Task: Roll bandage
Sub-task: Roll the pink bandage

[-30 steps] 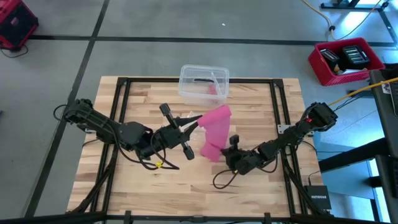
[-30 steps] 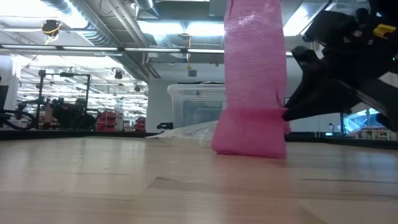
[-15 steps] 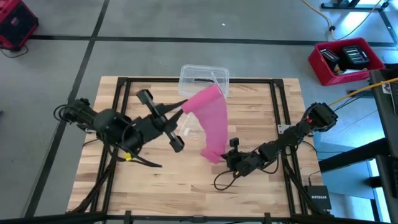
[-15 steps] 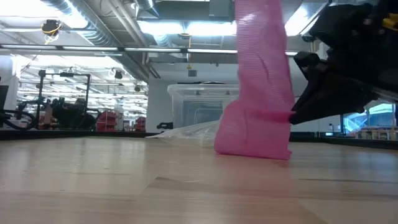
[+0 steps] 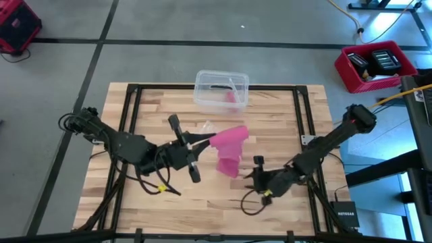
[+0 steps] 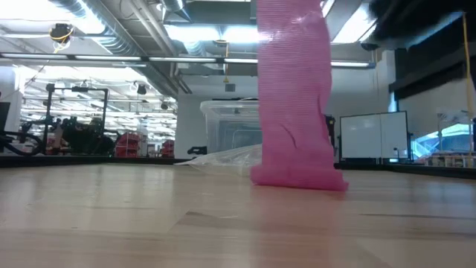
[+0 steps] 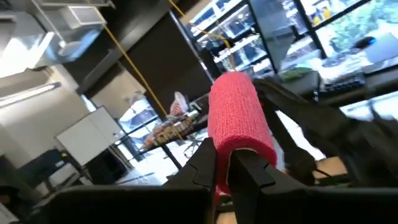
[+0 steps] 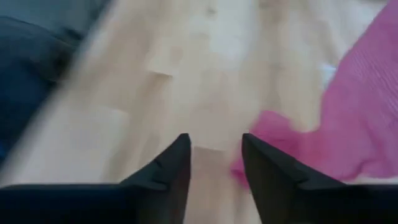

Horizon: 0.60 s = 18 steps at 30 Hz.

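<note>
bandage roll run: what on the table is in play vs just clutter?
In play:
- bandage, pink, upper end pinched in left claw
- right claw, open, off the bandage

Clutter:
- clear plastic box
- clear wrapper

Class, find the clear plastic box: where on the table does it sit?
In the high view the clear plastic box sits at the table's far edge, near the middle, just beyond the pink fabric bandage.

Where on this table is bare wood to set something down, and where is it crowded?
Bare: the far left corner of the table beside the box, and the near edge. Crowded: the middle, where the left pincer holds the bandage and the open right pincer sits close by.
</note>
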Motion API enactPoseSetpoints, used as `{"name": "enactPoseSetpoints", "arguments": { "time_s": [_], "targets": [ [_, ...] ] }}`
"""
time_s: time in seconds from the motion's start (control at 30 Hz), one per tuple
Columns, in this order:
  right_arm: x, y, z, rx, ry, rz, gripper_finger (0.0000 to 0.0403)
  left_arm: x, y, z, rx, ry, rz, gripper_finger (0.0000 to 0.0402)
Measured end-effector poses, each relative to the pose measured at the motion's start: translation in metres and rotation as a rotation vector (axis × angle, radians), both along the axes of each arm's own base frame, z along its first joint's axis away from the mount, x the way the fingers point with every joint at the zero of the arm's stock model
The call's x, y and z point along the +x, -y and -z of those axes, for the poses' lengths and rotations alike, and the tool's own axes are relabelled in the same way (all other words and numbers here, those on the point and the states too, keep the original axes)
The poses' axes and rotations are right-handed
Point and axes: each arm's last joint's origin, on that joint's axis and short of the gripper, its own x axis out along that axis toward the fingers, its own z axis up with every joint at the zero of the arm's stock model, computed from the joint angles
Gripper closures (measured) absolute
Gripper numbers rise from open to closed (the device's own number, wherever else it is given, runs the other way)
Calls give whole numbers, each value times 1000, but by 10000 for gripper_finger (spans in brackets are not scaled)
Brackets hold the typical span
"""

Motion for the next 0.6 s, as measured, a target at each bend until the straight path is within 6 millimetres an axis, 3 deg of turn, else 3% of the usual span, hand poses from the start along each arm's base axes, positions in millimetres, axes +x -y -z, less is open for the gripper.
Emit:
{"name": "enactPoseSetpoints", "arguments": {
  "time_s": [0.13, 0.27, 0.37, 0.47, 0.6],
  "targets": [
    [-18, -2, -38, 69, -17, -2, 225, -2, 6, 5, 6, -40, 35, 385],
    [-34, -1, -59, -51, 201, 102, 220, -2, 12, 11, 23, -83, 110, 385],
    [-35, 7, -56, -151, 305, 242, 220, -2, 15, 12, 6, -76, 173, 385],
    [-25, 15, -51, -105, 376, 340, 220, -2, 16, 12, 12, -77, 195, 385],
    [-8, 17, -41, 13, 407, 224, 220, -2, 15, 12, 11, -81, 197, 385]
  ]
}}
